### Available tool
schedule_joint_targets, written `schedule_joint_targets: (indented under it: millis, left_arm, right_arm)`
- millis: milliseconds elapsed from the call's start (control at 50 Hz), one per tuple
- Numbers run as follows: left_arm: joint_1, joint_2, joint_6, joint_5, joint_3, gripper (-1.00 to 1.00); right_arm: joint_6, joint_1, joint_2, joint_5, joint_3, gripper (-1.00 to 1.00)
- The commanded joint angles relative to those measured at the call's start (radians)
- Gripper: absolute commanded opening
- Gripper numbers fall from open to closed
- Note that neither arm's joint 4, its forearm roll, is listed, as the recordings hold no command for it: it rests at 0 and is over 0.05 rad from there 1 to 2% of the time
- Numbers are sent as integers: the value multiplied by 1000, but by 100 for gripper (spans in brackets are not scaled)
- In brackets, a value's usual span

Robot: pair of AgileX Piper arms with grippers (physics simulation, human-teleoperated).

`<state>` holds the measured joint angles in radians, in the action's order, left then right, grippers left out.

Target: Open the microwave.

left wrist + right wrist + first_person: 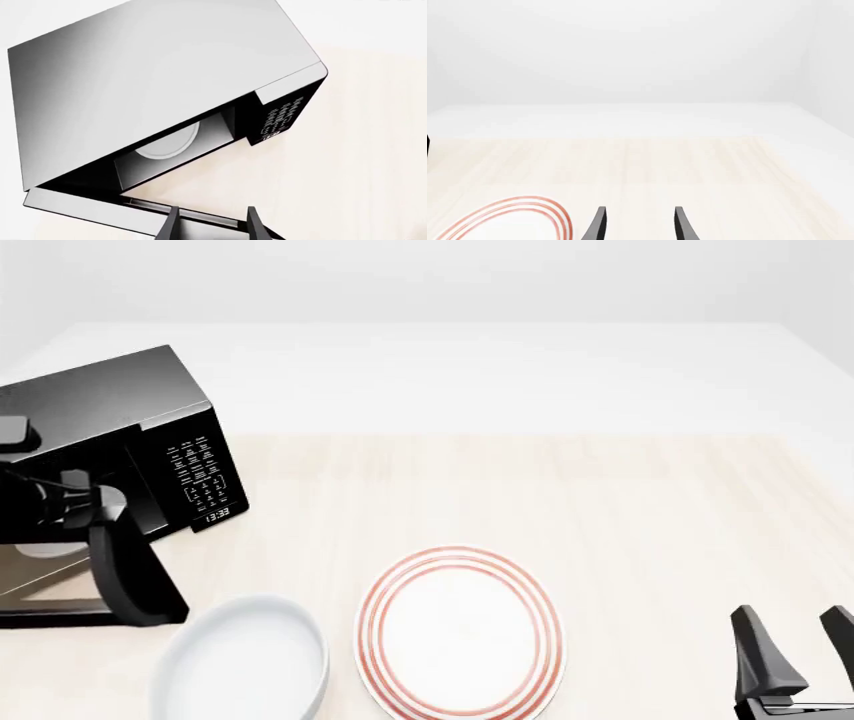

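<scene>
The black microwave [127, 420] stands at the table's far left, its door [134, 580] swung open toward me. In the left wrist view the microwave [153, 80] shows its open cavity, the pale turntable [167, 142] and the button panel [283, 117]. The open door [80, 205] runs along below it, and the spread fingers of my left gripper [213, 210] are at its edge. The fingers stand as wide apart as the right ones. My left arm [47, 495] is in front of the cavity. My right gripper [790, 612] is open and empty at the front right, and it also shows in the right wrist view [639, 210].
A white plate with red rings [461, 635] lies at the front middle, its rim also in the right wrist view [527, 207]. A white bowl [247, 665] sits left of it, close to the open door. Bare pale wood table [641, 510] stretches to the right.
</scene>
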<state>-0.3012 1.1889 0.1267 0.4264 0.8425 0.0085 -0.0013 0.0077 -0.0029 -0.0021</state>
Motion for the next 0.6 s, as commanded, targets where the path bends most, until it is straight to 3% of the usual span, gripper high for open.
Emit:
schedule_joint_targets:
  millis: [20,600]
  left_arm:
    - [-6,-21,0,8,-43,100]
    - [-21,-125,-11,37,-111,100]
  right_arm:
    - [0,0,0,0,0,100]
    - [0,0,0,0,0,100]
